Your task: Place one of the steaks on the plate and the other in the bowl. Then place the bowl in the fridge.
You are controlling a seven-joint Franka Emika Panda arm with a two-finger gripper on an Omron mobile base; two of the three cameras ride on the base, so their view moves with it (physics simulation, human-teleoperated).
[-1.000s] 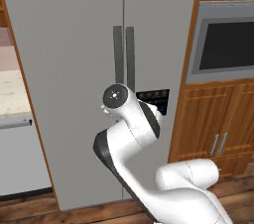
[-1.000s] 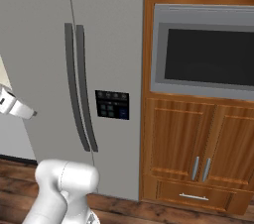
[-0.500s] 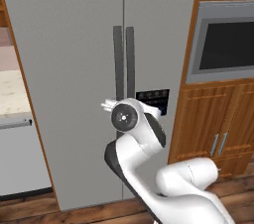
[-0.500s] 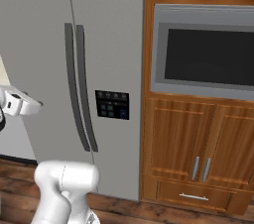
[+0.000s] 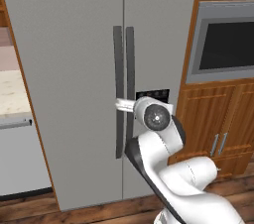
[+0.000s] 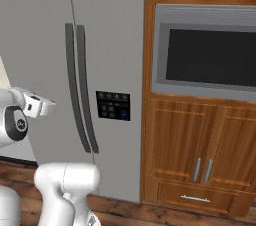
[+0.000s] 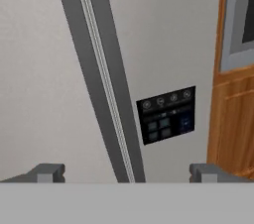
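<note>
Grey fridge (image 5: 74, 69) fills the space ahead, both doors shut, its two dark handles (image 5: 123, 89) running down the middle seam and a black panel (image 6: 113, 105) on the right door. Tool (image 7: 126, 171) hangs in front of the handles, near but apart from them, jaws spread wide and holding nothing. Beside the fridge's right edge stands a wooden cabinet with an oven (image 6: 205, 52).

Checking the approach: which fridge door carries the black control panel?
The right-hand door of the fridge; the control panel sits beside its bar handle. The left door is plain.
</note>
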